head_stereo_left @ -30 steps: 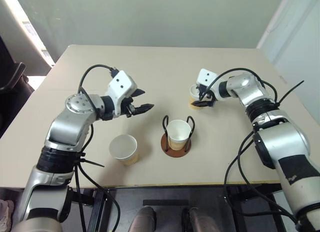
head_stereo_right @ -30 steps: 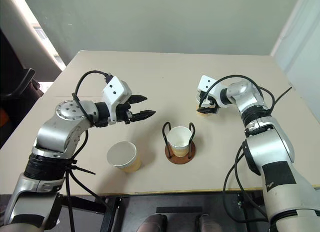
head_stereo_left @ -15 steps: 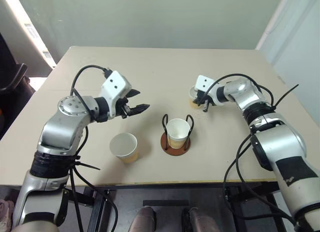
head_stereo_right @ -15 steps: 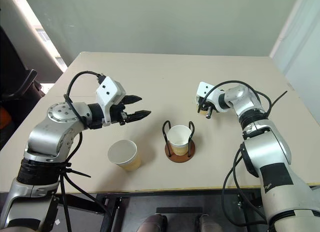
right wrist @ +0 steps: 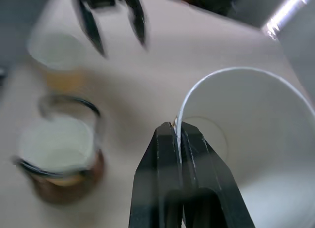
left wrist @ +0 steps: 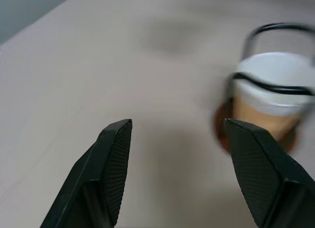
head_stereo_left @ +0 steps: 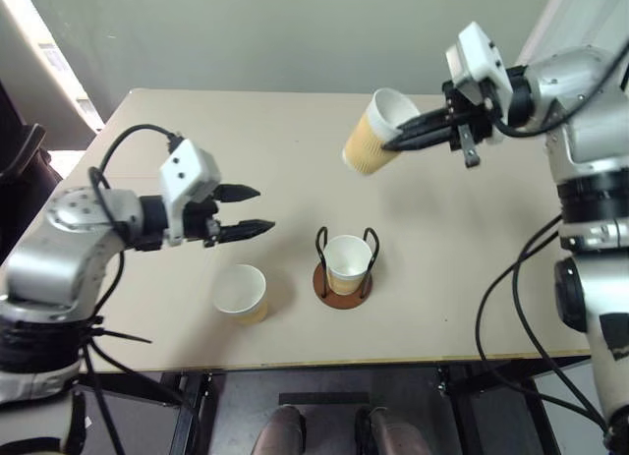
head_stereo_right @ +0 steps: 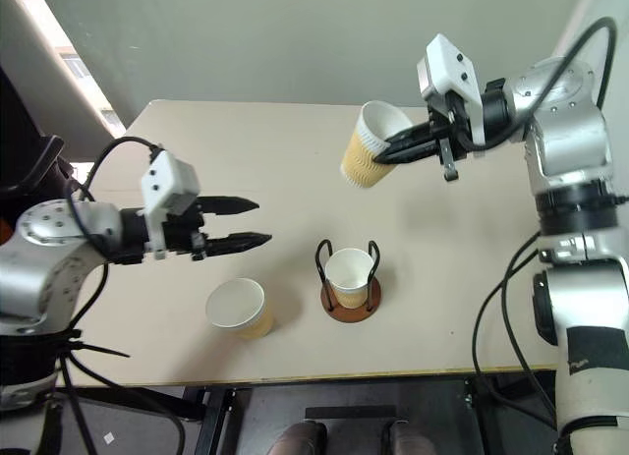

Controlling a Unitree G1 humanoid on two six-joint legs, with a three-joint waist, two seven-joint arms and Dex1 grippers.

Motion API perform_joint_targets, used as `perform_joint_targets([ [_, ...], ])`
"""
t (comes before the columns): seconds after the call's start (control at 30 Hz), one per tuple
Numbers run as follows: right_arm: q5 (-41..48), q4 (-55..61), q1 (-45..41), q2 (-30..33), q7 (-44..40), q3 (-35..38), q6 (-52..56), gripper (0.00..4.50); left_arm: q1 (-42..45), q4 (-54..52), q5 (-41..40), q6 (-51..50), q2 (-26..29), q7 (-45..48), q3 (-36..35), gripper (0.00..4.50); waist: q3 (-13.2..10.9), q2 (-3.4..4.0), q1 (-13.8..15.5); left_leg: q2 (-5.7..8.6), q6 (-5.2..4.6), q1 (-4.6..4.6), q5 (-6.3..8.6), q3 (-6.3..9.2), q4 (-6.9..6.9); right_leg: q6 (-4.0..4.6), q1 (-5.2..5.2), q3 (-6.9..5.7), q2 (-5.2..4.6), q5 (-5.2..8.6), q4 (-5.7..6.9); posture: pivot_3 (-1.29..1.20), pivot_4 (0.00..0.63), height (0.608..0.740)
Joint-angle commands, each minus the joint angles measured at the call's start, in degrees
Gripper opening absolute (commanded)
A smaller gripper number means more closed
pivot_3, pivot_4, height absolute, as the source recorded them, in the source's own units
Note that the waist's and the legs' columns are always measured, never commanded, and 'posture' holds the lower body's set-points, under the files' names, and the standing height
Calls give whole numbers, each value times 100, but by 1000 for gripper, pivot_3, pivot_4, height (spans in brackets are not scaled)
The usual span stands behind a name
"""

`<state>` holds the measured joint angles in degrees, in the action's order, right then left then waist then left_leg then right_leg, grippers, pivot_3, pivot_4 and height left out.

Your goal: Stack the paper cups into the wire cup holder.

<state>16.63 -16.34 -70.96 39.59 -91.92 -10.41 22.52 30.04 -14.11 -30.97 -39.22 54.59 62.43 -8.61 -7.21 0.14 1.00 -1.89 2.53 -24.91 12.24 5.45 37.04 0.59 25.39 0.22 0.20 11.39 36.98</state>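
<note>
Right arm is carrying a cup toward the holder

The right gripper (head_stereo_left: 405,138) is pinching 1 tapered paper cup (head_stereo_left: 374,131) by its thin white rim, tilted in mid-air; the wire cup holder (head_stereo_left: 344,262), already holding 1 cup, is sitting at about 6 o'clock below it. The left gripper (head_stereo_left: 251,207) is hanging spread and empty, a third cup (head_stereo_left: 242,292) lying at its 6 o'clock.
</note>
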Motion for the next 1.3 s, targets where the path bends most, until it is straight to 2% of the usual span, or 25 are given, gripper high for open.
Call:
perform_joint_targets([
  [0.03,746,1266,401,296,-58,-256,667,18,-188,-202,-305,-16,379,393,-409,3204,-1,2,1,0,0,0,0,4,1,0,0,0,1,0,1,0,150,740],
  [0.1,844,1516,560,304,-58,-332,806,18,-289,-222,-408,-5,493,504,-488,3204,-4,6,-12,0,-1,5,0,4,1,-3,0,4,0,-3,7,0,150,740],
  [0.2,669,1610,743,267,-53,-453,712,18,-398,-333,-674,-61,577,635,-670,3204,-4,6,-21,0,-57,25,14,8,-1,10,-4,5,0,-8,27,0,150,740],
  [0.27,593,1639,800,229,-43,-500,670,18,-522,-427,-800,-115,654,708,-776,3204,-4,6,-28,0,-64,43,4,10,-1,67,-18,5,0,16,35,0,150,740],
  [0.33,594,1699,852,188,-35,-544,682,18,-661,-512,-884,-157,715,734,-846,3204,-4,6,-34,0,-70,56,-5,9,-2,78,-27,6,0,12,38,0,150,740],
  [0.63,-84,1412,890,-72,283,-917,145,18,-967,-666,-924,-152,767,512,-876,3204,-4,6,-45,0,-71,74,-12,9,-6,90,-40,6,0,15,48,0,150,740],
  [1.23,-472,1498,1004,-190,123,-1141,-250,18,-1138,-726,-886,-101,815,371,-870,3204,-4,6,-44,0,-65,70,1,11,-16,99,-35,5,1,21,44,0,150,740],
  [1.3,-527,1487,998,-215,163,-1151,-246,445,-1141,-734,-887,-104,818,360,-867,3204,-4,6,-44,0,-65,70,1,11,-16,98,-35,5,1,21,44,0,150,740],
])
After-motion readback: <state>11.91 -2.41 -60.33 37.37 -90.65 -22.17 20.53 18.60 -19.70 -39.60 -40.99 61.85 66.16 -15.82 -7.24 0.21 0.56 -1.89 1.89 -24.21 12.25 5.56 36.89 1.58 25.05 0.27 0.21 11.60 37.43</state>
